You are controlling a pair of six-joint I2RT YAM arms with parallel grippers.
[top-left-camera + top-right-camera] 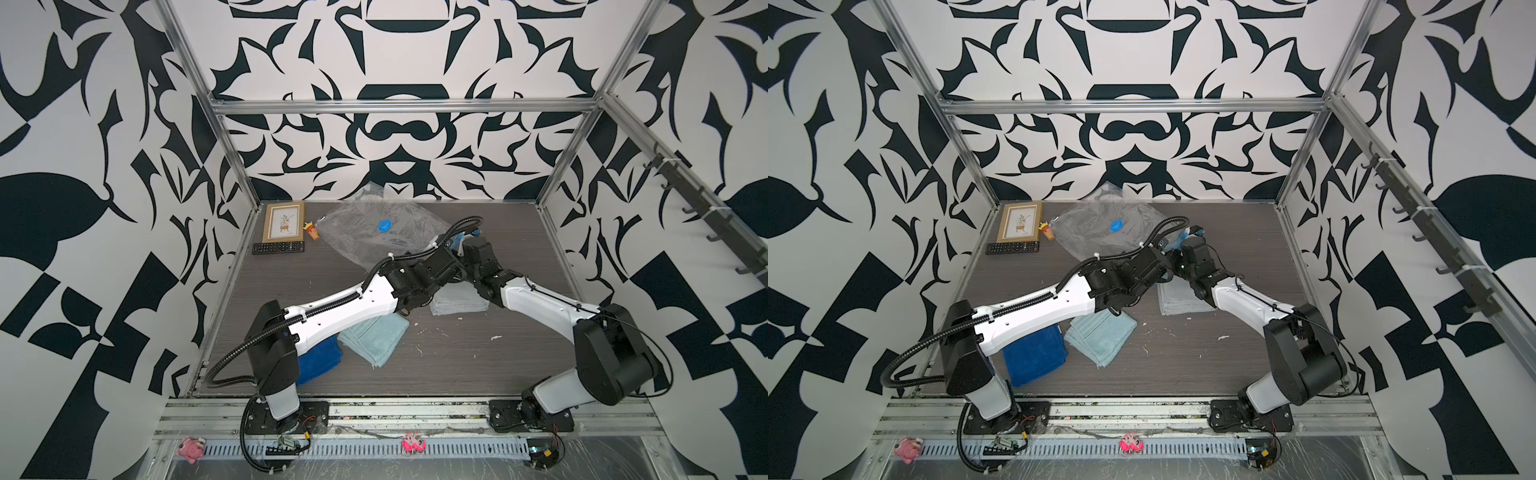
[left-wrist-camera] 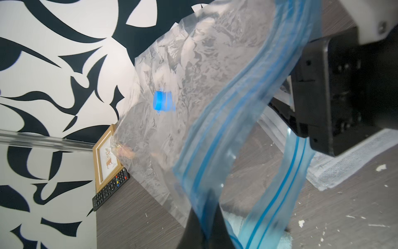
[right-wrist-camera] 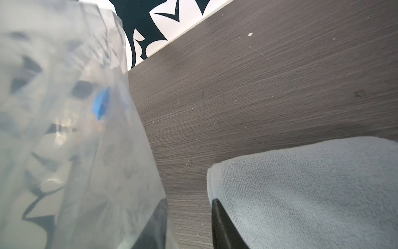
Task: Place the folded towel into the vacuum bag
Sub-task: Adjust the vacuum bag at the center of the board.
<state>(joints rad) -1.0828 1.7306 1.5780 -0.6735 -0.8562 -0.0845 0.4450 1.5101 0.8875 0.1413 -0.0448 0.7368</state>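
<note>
Folded towel (image 1: 459, 302), pale grey, is laid flat on the counter (image 1: 457, 365), just beside the right hand (image 3: 189, 200), whose jaws are held apart. Beyond it, the vacuum bag (image 1: 353, 237) is held up by its blue zip strip (image 2: 213, 133), which is clenched in the left hand (image 2: 206, 215).

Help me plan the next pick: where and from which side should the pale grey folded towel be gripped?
On the grey towel, probably the rounded folded edge facing the bag. The towel lies flat in stacked layers, so come from above with the fingers straddling that fold, which should lift all the layers together.
</note>
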